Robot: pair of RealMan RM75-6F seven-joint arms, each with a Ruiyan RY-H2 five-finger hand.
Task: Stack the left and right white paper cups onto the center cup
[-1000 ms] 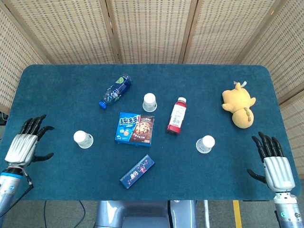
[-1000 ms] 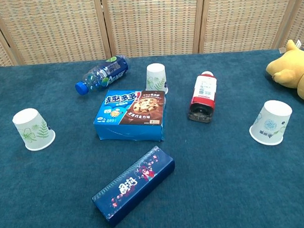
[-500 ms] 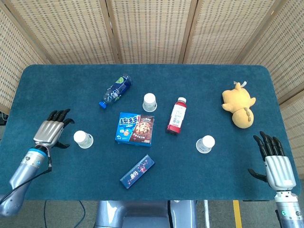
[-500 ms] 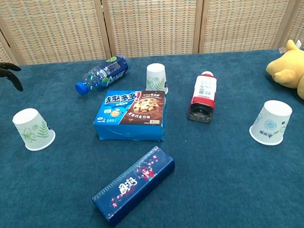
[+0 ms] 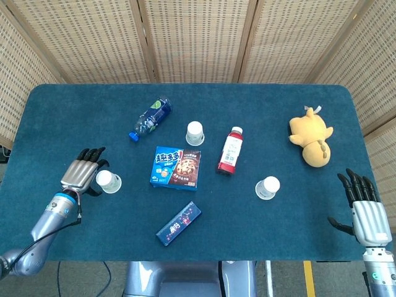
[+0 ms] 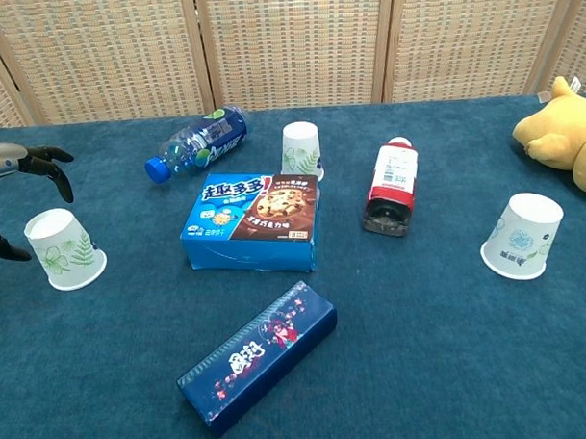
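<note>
Taking the cookie box [image 5: 176, 167] as landmark on the blue bench [image 5: 278, 111]: the center cup [image 5: 195, 133], white, inverted, stands just beyond the box's far right corner. The left cup [image 5: 109, 182], white with a green leaf print, inverted, stands well to the left of the box; my left hand [image 5: 82, 174] is right beside that cup on the side away from the box, fingers spread and curved around it, nothing held, and I cannot tell whether any finger touches the cup. The right cup [image 5: 268, 187], white, inverted, stands well to the right of the box and slightly nearer me. My right hand [image 5: 364, 210] hovers far to the right of the box, past the right cup, at the bench's near right corner, fingers spread, holding nothing; it shows in the head view only. A blue-capped water bottle [image 5: 150, 117] lies on its side beyond the box's far left corner. A red drink bottle [image 5: 230, 151] lies to the right of the box, between it and the right cup. A long dark blue carton [image 5: 179, 223] lies just nearer me than the box. A yellow plush toy [image 5: 313, 144] lies far right of the box, near the bench's right edge.
</note>
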